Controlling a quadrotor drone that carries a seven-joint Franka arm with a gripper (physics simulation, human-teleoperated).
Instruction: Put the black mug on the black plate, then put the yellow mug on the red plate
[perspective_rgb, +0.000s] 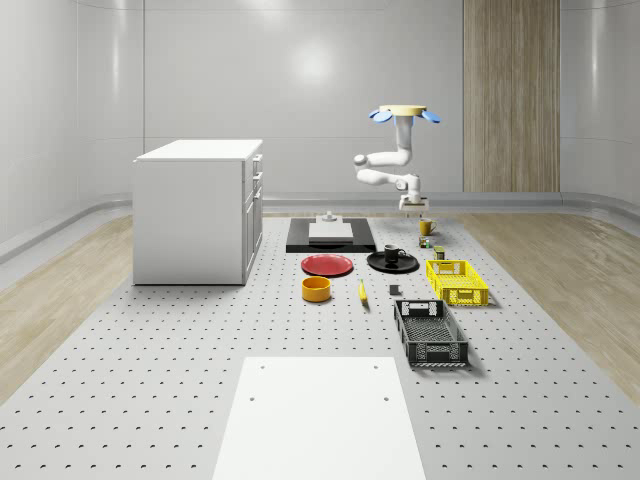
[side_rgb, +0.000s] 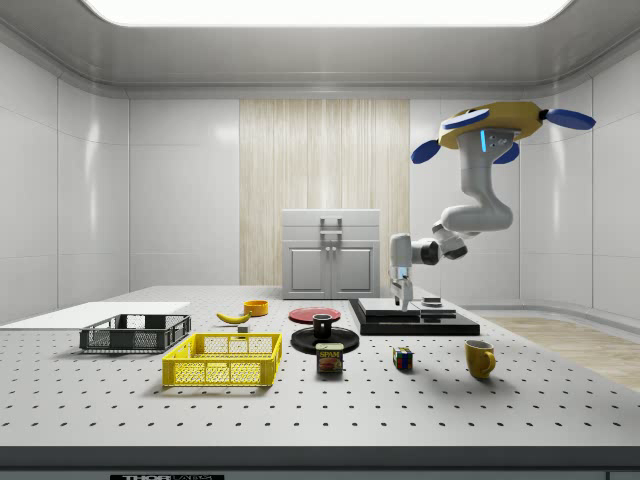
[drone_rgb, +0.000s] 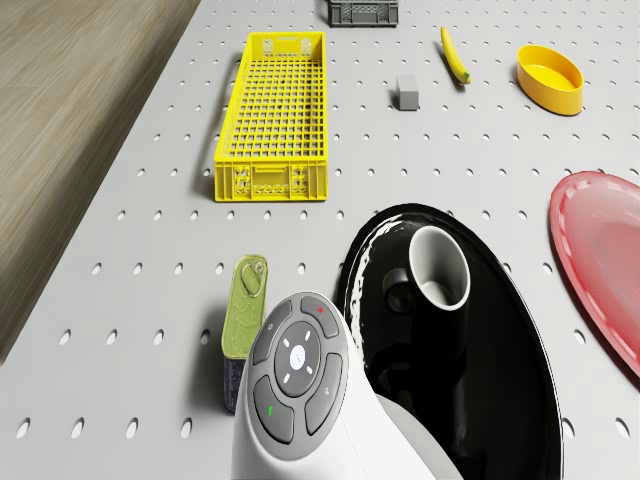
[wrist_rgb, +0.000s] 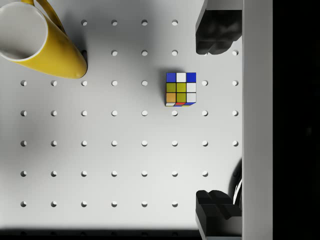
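black mug (perspective_rgb: 393, 254) stands upright on the black plate (perspective_rgb: 374, 264), seen again in the side view (side_rgb: 322, 326) and the drone view (drone_rgb: 438, 266). going from the near end of the perforated table (perspective_rgb: 150, 400) in the whole-scene view: a white sheet (perspective_rgb: 318, 420), a dark grey crate (perspective_rgb: 430, 333), then the yellow crate (perspective_rgb: 457, 281), a banana (perspective_rgb: 362, 291) and a yellow bowl (perspective_rgb: 316, 289). beyond these the red plate (perspective_rgb: 327, 265) lies bare just beside the black plate, on that view's left. farther back the yellow mug (perspective_rgb: 427, 227) stands upright on the table, well apart from the red plate, with a colour cube (wrist_rgb: 180, 89) near it and a tin can (drone_rgb: 241, 325) close to the black plate. the gripper (perspective_rgb: 411, 204) hangs above the table near the yellow mug (wrist_rgb: 40, 42), its fingers (wrist_rgb: 217, 32) spread apart and holding nothing. the drone (perspective_rgb: 404, 113) hovers above this far end of the table. a white cabinet (perspective_rgb: 198, 210) stands at the whole-scene view's left.
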